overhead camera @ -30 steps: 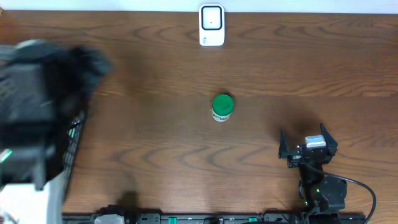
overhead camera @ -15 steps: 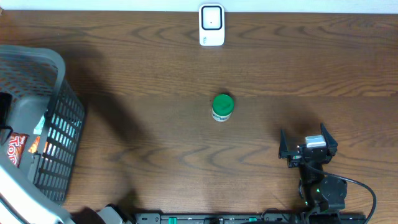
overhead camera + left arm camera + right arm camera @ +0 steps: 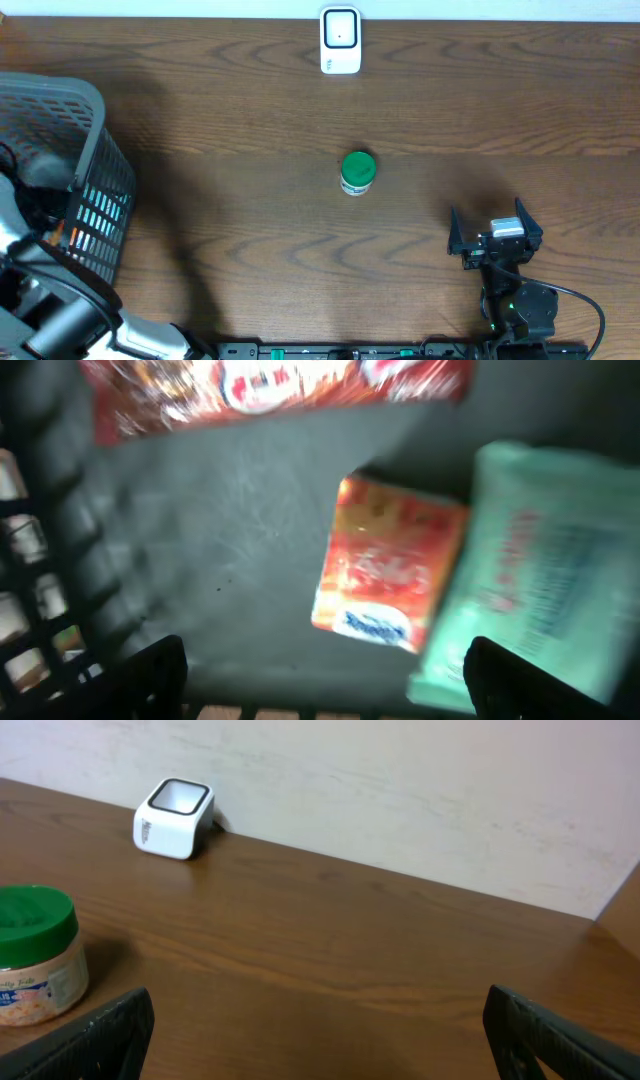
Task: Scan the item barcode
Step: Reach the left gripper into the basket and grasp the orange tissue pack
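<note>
My left gripper (image 3: 325, 682) is hanging inside the basket (image 3: 95, 130), looking down at its floor. The fingers are standing wide, with nothing between them.

Below me an orange packet (image 3: 390, 565) is lying flat, label up. It is touching or overlapping a pale green pack (image 3: 545, 580) on one side, and a red wrapper (image 3: 270, 385) is lying along the far edge. The view is blurring, so I cannot read any barcode.

I am judging the orange packet to be the item to pick, since it is sitting nearest the middle of my span, and the wide fingers are leaving room to straddle it.

My right gripper (image 3: 487, 218) is resting near the front of the table (image 3: 250, 120), also wide and empty. It is facing the scanner (image 3: 340, 40) and a green-lidded jar (image 3: 357, 172) standing mid-table — both well apart from the basket.
</note>
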Controlling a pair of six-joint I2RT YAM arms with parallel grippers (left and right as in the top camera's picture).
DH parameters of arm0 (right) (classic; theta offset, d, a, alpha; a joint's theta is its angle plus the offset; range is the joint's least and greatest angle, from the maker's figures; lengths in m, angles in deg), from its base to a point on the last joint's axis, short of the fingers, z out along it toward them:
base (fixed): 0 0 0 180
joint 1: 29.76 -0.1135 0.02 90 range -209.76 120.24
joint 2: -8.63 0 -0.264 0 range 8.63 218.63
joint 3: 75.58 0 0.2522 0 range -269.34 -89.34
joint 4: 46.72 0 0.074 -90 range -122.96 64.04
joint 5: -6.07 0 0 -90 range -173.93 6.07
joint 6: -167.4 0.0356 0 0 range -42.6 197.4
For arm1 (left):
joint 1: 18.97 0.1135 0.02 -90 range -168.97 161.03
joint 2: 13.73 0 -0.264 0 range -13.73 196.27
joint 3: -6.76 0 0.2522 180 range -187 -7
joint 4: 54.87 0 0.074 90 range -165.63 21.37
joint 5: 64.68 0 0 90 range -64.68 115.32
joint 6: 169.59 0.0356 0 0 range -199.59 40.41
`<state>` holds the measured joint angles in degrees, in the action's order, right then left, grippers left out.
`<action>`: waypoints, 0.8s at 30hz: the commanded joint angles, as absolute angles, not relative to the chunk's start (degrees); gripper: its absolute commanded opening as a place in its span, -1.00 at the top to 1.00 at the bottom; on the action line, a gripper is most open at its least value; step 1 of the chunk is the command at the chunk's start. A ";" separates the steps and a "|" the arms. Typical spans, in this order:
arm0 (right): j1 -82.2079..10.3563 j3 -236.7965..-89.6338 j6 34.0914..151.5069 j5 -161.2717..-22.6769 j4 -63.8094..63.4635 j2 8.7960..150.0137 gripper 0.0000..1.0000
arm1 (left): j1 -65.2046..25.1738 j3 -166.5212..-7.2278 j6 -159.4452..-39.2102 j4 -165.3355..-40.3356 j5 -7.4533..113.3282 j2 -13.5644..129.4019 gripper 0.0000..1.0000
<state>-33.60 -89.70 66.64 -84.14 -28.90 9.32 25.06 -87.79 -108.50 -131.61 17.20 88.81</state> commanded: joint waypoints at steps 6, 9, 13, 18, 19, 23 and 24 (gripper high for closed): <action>-33.73 -89.66 67.49 -84.25 -28.66 9.01 -0.98 | 25.22 -79.49 -106.18 -123.41 16.50 90.91 -0.80; -33.73 -89.66 67.49 -84.25 -28.66 9.01 -0.99 | 25.22 -78.11 -106.18 -121.56 16.48 91.00 -0.81; -33.73 -89.66 67.49 -84.23 -28.66 9.01 -0.99 | 25.22 -75.57 -106.18 -118.61 16.50 91.15 -0.87; -33.73 -89.66 67.49 -84.25 -28.66 9.01 -0.98 | 25.22 -73.96 -106.20 -116.29 16.98 92.79 -0.89; -33.73 -89.66 67.49 -84.25 -28.66 9.01 -0.99 | 25.22 -73.96 -106.20 -116.20 17.05 92.79 -0.88; -33.73 -89.66 67.49 -84.25 -28.66 9.01 -0.98 | 25.22 -73.98 -106.20 -115.76 17.11 92.79 -0.86; -33.73 -89.66 67.49 -84.25 -28.66 9.01 -0.98 | 25.22 -73.98 -106.18 -115.65 17.09 92.79 -0.86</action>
<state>-33.60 -89.70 66.64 -84.14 -28.90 9.32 25.06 -75.25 -106.53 -116.03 17.49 90.69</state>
